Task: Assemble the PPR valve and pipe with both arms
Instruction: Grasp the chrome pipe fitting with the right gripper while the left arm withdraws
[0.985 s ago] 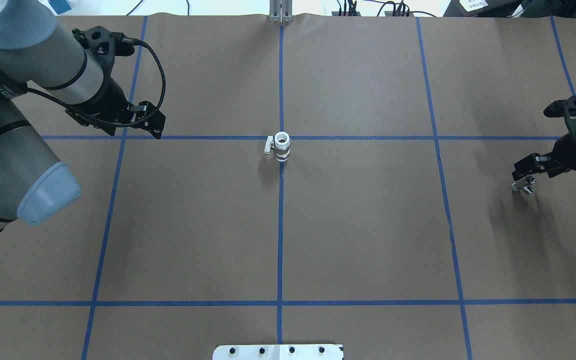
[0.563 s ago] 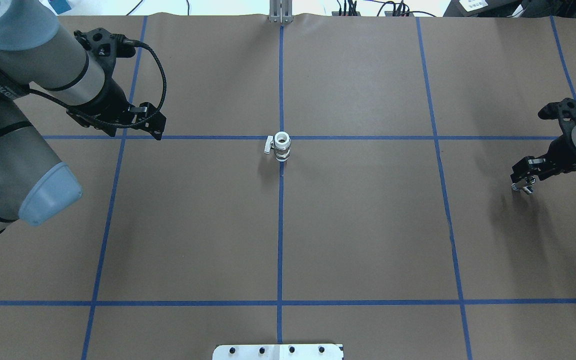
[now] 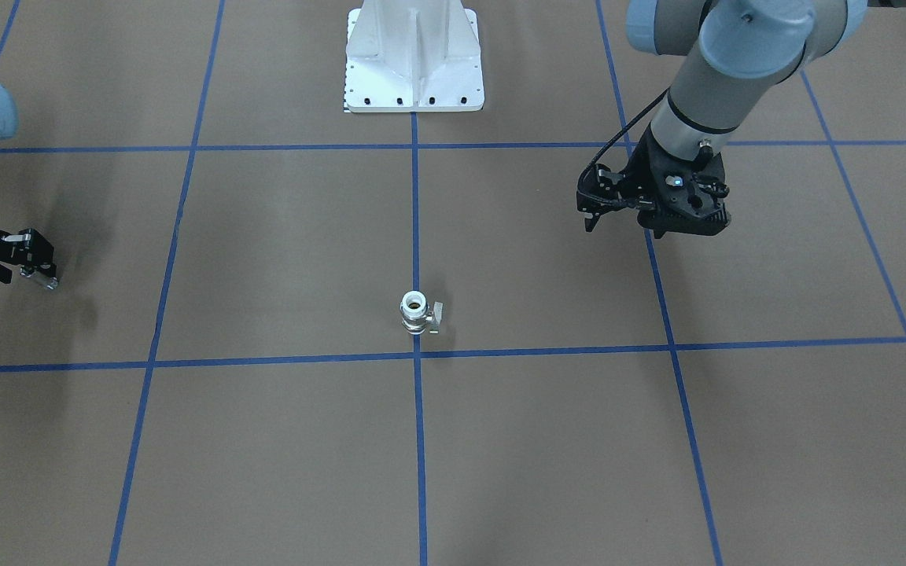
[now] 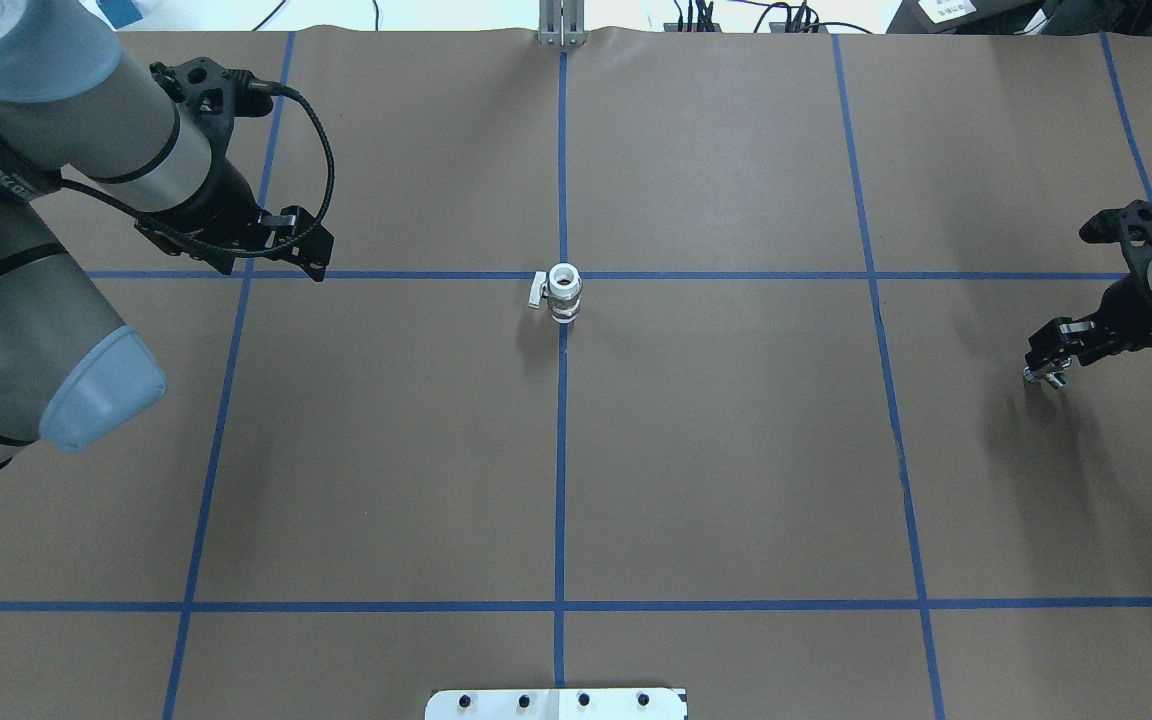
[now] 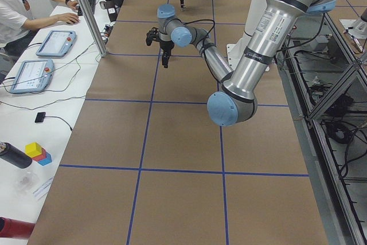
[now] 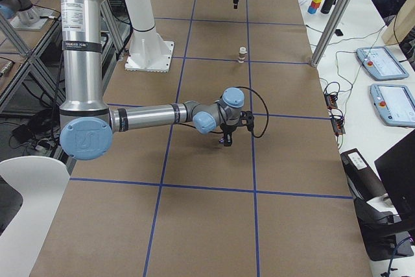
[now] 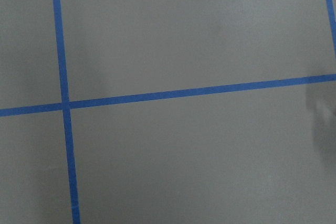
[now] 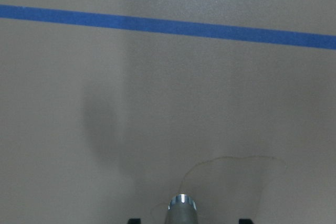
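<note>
Closing the right claw (image 4: pixel 1044 368) around the pipe, out near the right edge of the tabletop (image 4: pixel 736 450). Jaws are still wide apart around it, and the silver stub is sticking out past the claw's tip, tilted down toward the tabletop. Right wrist view is catching only the stub's end, bottom centre. Can't tell whether it's touching the tabletop.

PPR valve (image 4: pixel 564 292) is standing upright mid-tabletop on the centre blue tape line (image 4: pixel 561 450), right at a crossing. Its open end is facing up and its side lever is pointing to the robot's left. It's sitting well apart from both claws.

Left claw (image 4: pixel 308 250) is hovering near the tape crossing on the robot's left side. Its jaws are standing wide open.
</note>
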Tool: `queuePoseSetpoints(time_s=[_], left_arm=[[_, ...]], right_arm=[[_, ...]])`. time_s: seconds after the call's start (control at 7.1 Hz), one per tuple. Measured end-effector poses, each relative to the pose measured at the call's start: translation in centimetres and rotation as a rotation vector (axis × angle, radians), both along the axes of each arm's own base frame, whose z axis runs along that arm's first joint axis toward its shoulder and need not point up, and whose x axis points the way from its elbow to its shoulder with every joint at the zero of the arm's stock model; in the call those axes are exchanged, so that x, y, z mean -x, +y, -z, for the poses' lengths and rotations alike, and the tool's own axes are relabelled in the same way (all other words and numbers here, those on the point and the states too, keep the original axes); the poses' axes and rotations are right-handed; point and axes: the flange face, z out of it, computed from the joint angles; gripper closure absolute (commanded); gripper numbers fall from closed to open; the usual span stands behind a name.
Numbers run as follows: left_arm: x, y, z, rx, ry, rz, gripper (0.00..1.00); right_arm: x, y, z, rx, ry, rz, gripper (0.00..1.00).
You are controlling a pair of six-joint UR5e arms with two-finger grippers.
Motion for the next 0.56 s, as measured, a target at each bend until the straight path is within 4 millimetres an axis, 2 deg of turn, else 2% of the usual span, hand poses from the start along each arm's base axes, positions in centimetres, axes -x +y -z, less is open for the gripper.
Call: queuePoseSetpoints(time_s=[0.14,0.28,0.56], left_arm=[[-0.01,0.01,-0.01,0.001,0.0,0.0,0.01],[0.06,0.02,0.01,0.001,0.0,0.001,0.01],[0.21,0.04,0.11,-0.001,0.002,0.003,0.01]], right_arm=[[-0.02,0.03,0.0,0.001,0.0,-0.001,0.92],[-0.05,0.03,0.03,0.003,-0.001,-0.003,1.0],[0.04,-0.07,0.29,0.003,-0.006,-0.004,1.0]])
